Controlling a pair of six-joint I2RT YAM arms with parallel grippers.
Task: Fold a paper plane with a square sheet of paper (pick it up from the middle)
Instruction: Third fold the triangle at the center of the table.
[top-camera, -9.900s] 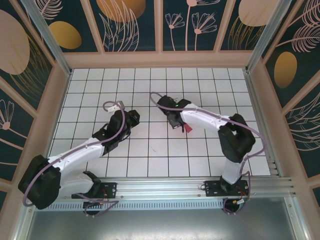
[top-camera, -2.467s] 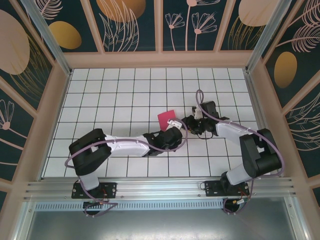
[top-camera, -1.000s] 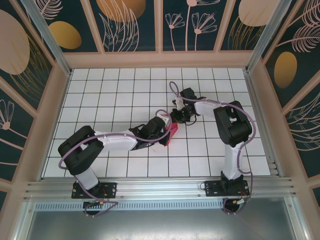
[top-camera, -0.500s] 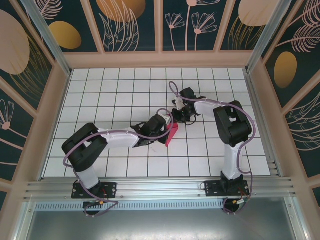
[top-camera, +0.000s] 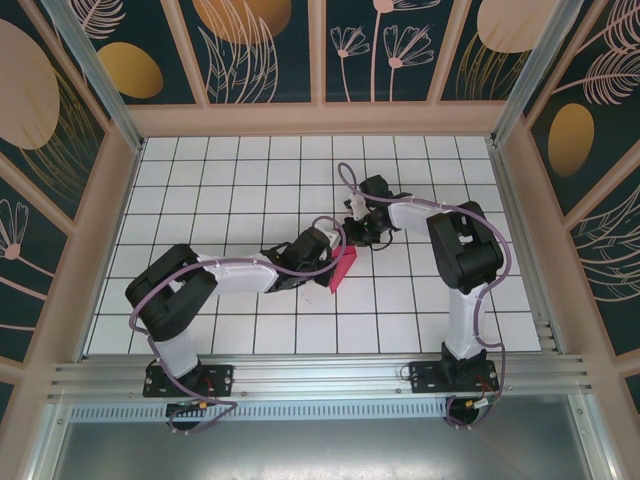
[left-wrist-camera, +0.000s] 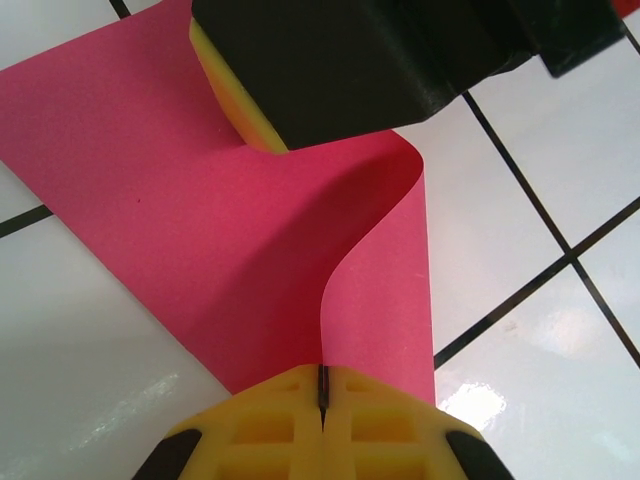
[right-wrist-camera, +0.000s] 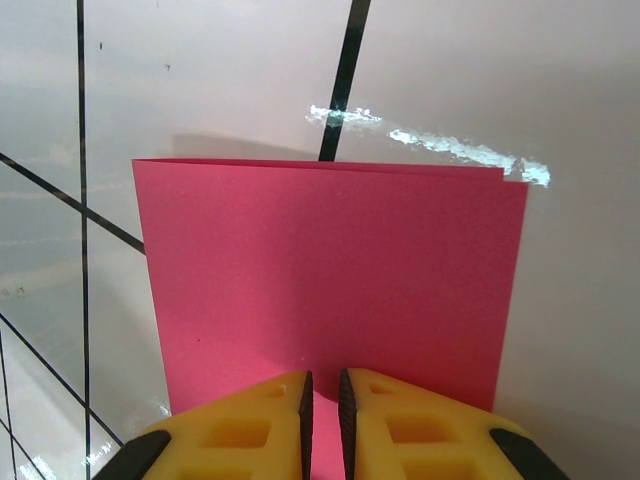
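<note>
My left end effector (left-wrist-camera: 322, 388) has its ribbed yellow pads pressed together on the near edge of the sheet of paper (left-wrist-camera: 180, 220). The paper is thin, matte magenta, and it bows up in a smooth curl above the glossy white tiled desk (left-wrist-camera: 480, 220). It sits mid-desk, between my two wrists. My right end effector (right-wrist-camera: 322, 398) pinches another edge, pads nearly touching. There the paper lies folded in two flat layers, a crisp rectangle.

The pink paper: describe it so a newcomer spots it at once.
On the white grid-tiled table, find where the left gripper and right gripper meet. Both pinch the square sheet of paper: the one magenta thing, curled over itself.
</note>
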